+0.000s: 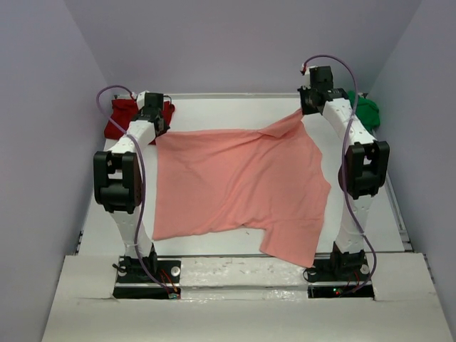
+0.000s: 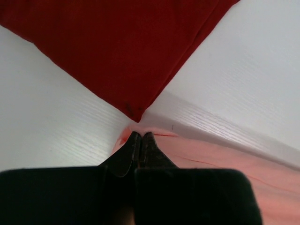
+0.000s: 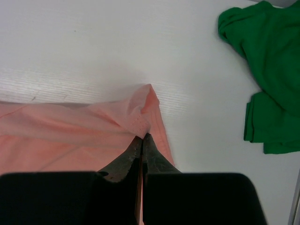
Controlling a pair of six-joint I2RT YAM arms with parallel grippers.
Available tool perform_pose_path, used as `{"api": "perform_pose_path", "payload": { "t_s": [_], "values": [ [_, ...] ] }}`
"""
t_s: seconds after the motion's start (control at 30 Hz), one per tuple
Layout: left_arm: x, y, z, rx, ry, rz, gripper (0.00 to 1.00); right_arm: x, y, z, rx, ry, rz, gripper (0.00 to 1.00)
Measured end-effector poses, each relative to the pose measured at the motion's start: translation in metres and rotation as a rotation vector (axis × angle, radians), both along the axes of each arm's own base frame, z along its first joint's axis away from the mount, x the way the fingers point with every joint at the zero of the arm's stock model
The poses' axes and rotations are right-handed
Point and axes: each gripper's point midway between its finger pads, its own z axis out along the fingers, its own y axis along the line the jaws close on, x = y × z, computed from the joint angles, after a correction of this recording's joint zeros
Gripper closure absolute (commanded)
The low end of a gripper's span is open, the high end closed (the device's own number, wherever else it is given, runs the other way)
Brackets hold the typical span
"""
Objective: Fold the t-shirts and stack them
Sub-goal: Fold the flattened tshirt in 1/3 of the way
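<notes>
- The white table carries everything. Both arms reach from its near edge towards its far edge.
- The salmon-pink t-shirt is the biggest piece of cloth. It lies opened out and lightly wrinkled over the middle of the table. Its far hem runs from near the far-left corner across to near the far-right corner. On the right side a flap reaches down close to the near edge. Its far-right corner is drawn up into a small peak.
- The bright green t-shirt lies crumpled in the far-right corner of the table. It is apart from the pink cloth, with bare table between them.
- The dark red t-shirt sits bunched in the far-left corner of the table. One pointed fold of it comes down just beside the pink shirt's far-left corner. I cannot tell whether the two cloths touch.
- The right claw is near the far-right corner of the table. Its fingers are pressed together on the bunched far-right corner of the salmon-pink t-shirt, and cloth puckers up just ahead of the tips.
- The left claw is near the far-left corner of the table. Its fingers are closed tight on the pink shirt's far-left corner, and a little pink edge shows at the tips.
</notes>
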Motion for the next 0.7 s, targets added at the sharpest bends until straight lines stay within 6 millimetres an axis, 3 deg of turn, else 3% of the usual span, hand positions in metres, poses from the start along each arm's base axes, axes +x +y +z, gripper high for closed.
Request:
{"api": "perform_pose_path", "payload": {
  "t_s": [0.23, 0.43, 0.7],
  "values": [
    [-0.007, 0.023, -0.004, -0.004, 0.026, 0.068, 1.00, -0.008, -0.030, -0.023, 0.003, 0.049, -0.079, 1.00],
    [-0.009, 0.024, -0.006, -0.019, 0.034, 0.075, 1.00, -0.014, -0.031, -0.034, 0.015, 0.074, -0.078, 1.00],
    [-0.014, 0.019, -0.010, -0.041, 0.064, 0.055, 1.00, -0.029, -0.024, -0.012, 0.056, 0.044, -0.056, 1.00]
  ]
}}
